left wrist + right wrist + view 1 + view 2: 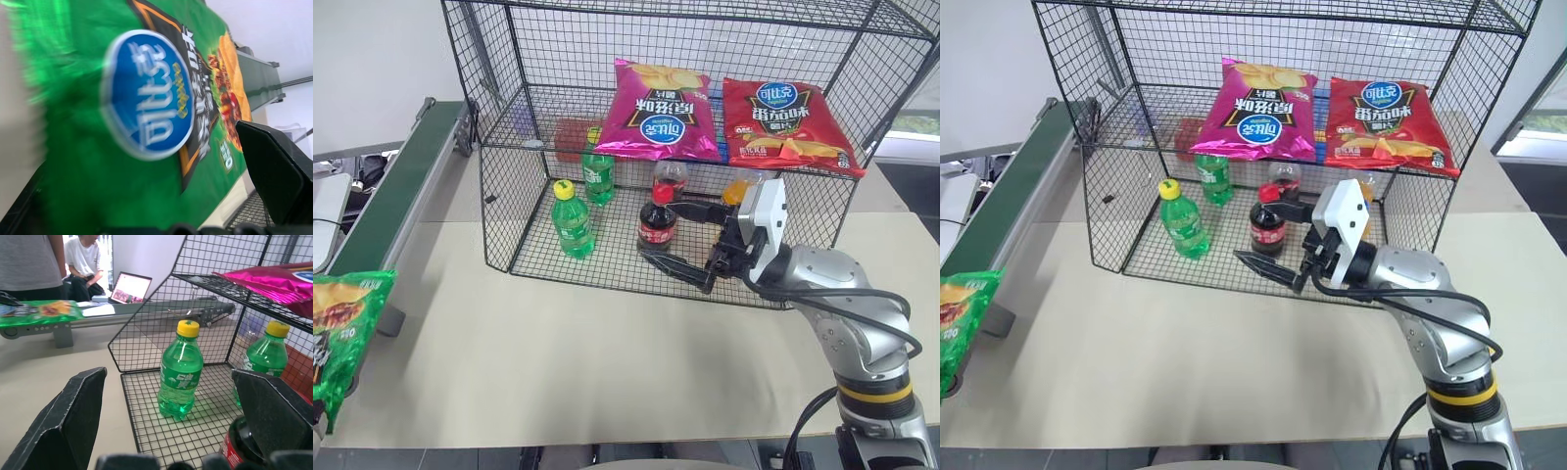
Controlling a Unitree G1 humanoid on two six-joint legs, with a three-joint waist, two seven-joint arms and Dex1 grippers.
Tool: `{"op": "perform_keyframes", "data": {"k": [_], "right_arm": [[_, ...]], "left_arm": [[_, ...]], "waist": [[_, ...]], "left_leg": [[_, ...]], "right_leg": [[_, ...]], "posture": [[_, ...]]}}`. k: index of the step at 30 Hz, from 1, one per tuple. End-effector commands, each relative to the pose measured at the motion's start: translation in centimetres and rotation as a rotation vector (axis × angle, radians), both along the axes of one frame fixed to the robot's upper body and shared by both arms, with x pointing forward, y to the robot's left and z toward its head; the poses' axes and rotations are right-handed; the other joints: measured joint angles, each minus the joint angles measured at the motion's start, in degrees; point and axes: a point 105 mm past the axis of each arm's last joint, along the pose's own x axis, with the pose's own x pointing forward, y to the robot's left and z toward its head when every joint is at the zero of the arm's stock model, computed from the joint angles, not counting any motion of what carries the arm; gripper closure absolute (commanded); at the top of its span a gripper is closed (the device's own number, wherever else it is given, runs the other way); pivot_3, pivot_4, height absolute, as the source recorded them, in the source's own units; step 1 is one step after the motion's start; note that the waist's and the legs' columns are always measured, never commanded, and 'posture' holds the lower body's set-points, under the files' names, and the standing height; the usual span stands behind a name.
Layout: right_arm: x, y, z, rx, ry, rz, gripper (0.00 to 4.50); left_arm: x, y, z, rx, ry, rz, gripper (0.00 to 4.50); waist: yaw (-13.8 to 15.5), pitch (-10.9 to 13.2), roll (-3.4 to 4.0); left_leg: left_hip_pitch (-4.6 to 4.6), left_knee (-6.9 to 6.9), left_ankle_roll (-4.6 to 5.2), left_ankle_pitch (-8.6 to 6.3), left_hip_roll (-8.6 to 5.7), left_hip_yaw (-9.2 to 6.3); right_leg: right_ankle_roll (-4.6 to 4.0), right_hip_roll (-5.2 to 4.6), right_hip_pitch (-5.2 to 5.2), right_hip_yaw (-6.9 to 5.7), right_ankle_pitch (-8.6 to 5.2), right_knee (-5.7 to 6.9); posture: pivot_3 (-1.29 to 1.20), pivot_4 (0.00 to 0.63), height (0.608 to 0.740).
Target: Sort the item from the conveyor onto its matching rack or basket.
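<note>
Beige tabletop (558,362) runs between the conveyor (396,196) and the wire cage (705,127), whose upper shelf carries crisp bags and floor carries bottles. Presumably bound for that shelf, the green bag (342,333) hangs at the table's left edge, pinched in the left gripper (274,196). Well apart, the right gripper (690,240) hovers spread beside the cola bottle (658,223).

The right arm of silver metal with a yellow wrist band reaches forward and inward, its black two-fingered hand (690,242) held about level, fingers spread wide. The left black two-fingered hand (274,196) has one finger showing, spread wide.
</note>
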Motion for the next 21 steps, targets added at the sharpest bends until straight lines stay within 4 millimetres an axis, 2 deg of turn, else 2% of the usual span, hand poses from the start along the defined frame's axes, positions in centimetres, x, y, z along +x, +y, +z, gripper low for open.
{"op": "perform_keyframes", "data": {"k": [1,2,6,13,21], "right_arm": [[-0.8,0.6,1.3,0.019,-0.045,0.028,0.01],[-0.8,0.6,1.2,0.019,-0.045,0.028,0.01],[-0.9,0.5,1.2,0.013,-0.044,0.024,0.00],[-1.1,0.1,0.4,0.010,-0.033,0.017,0.00],[-1.0,0.3,0.1,0.014,-0.034,0.028,0.00]], "left_arm": [[0.7,-0.2,2.4,0.080,-0.052,-0.041,0.00],[1.0,-0.5,2.7,0.091,-0.061,-0.055,0.00],[1.7,-2.0,3.5,0.107,-0.101,-0.087,1.15],[1.2,-3.9,3.4,0.082,-0.112,-0.076,4.47],[1.8,-4.4,5.5,0.142,-0.184,-0.083,4.47]], "waist": [[0.03,0.00,0.00],[0.10,0.00,-0.01],[0.91,0.14,-0.30],[0.93,0.12,-0.17],[0.71,0.16,-0.14]], "left_leg": [[0.00,0.00,0.00,0.00,0.00,0.00],[0.00,0.00,0.00,0.00,0.01,-0.02],[-0.01,0.00,-0.01,0.00,0.02,-0.06],[-0.06,-0.04,-0.05,0.04,0.00,-0.05],[-0.01,-0.06,-0.03,0.05,0.04,-0.06]], "right_leg": [[0.00,0.00,0.00,0.00,0.00,0.00],[-0.01,0.00,0.00,-0.01,0.01,0.00],[-0.04,-0.01,0.01,-0.04,0.02,0.00],[-0.05,-0.27,0.06,-0.08,0.02,-0.07],[-0.13,0.04,0.04,-0.05,0.00,-0.08]], "posture": [[0.00,0.150,0.740],[0.00,0.150,0.740],[0.00,0.150,0.740],[0.00,0.150,0.740],[0.00,0.150,0.740]]}}
